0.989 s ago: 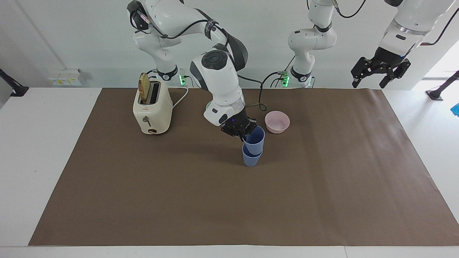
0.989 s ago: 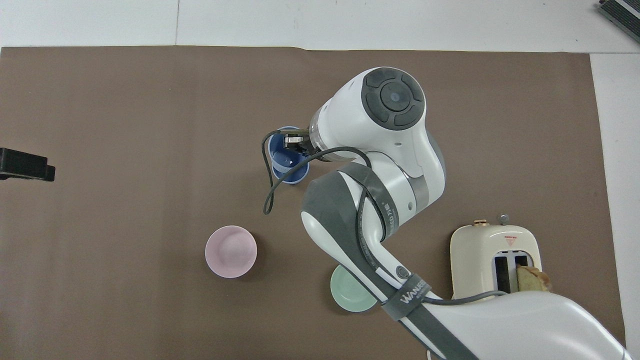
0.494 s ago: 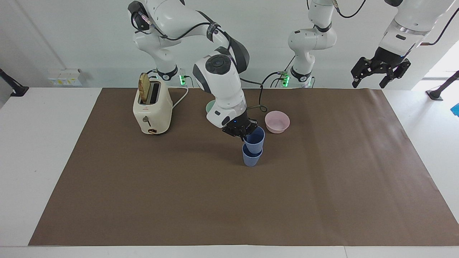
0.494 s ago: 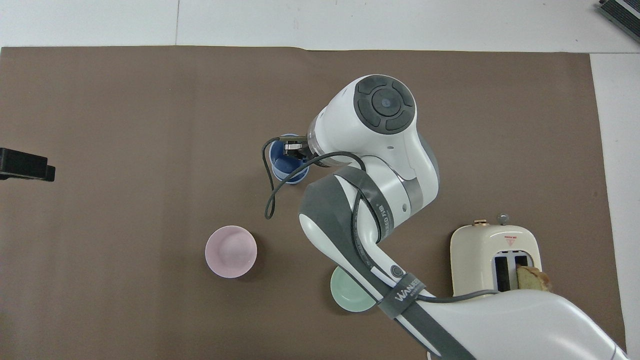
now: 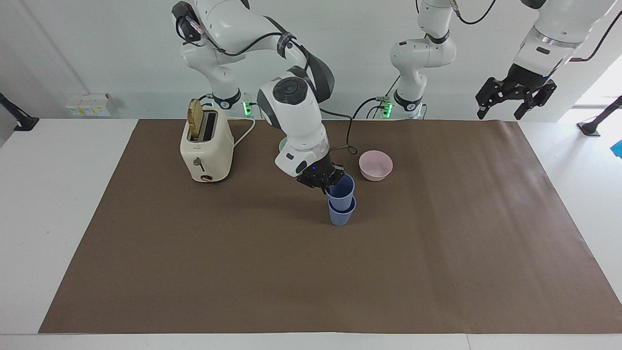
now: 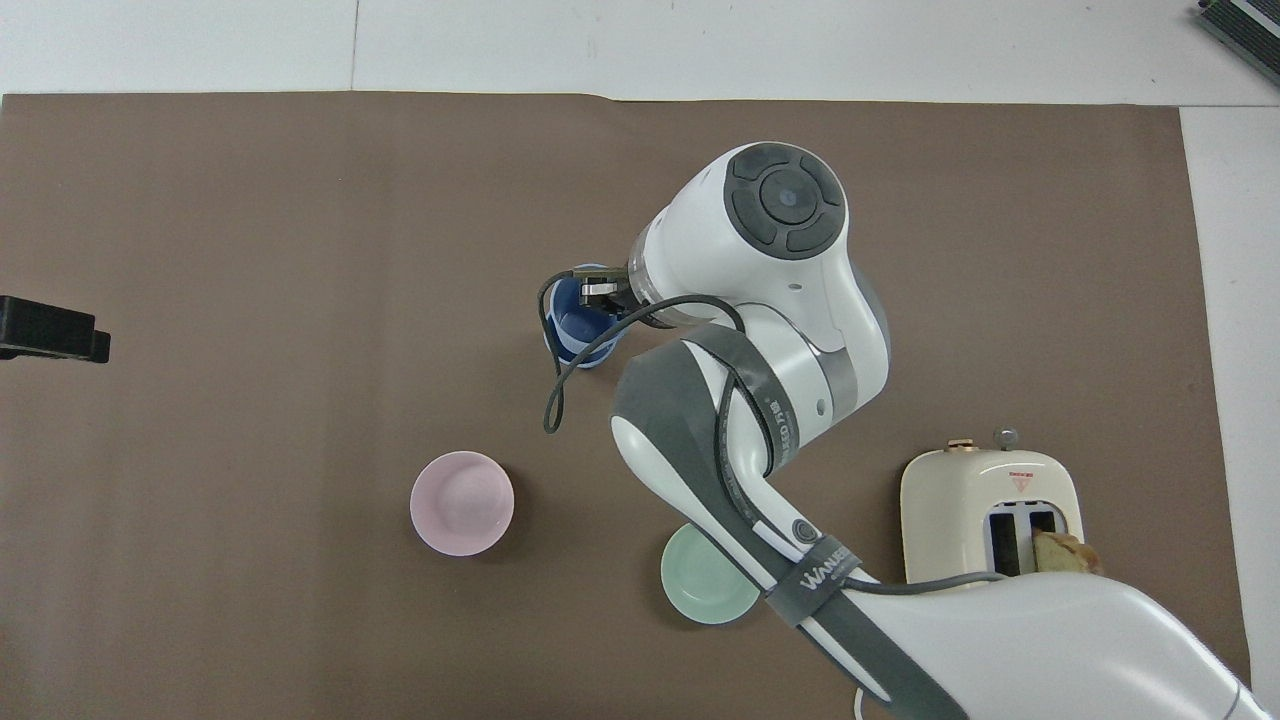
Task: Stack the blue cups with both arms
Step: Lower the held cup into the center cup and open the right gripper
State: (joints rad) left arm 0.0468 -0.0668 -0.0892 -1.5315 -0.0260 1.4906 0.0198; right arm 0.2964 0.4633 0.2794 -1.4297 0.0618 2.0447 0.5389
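Two blue cups sit one in the other near the middle of the brown mat. The lower cup (image 5: 341,215) stands on the mat. The upper cup (image 5: 343,189) is partly sunk into it and a little tilted. My right gripper (image 5: 330,186) is shut on the upper cup's rim, on the side toward the right arm's base. From overhead the cups (image 6: 577,332) peek out beside the right gripper (image 6: 599,294) and its wrist. My left gripper (image 5: 500,113) hangs open and empty, high over the mat's edge at the left arm's end; only its tip (image 6: 50,330) shows overhead.
A pink bowl (image 5: 375,165) sits nearer the robots than the cups. A green bowl (image 6: 705,590) lies beside the right arm, only its edge under it. A cream toaster (image 5: 206,146) holding a slice of toast stands toward the right arm's end.
The right gripper has lowered the upper cup deeper into the lower cup and shifted slightly toward the right arm's end. The left arm has not moved.
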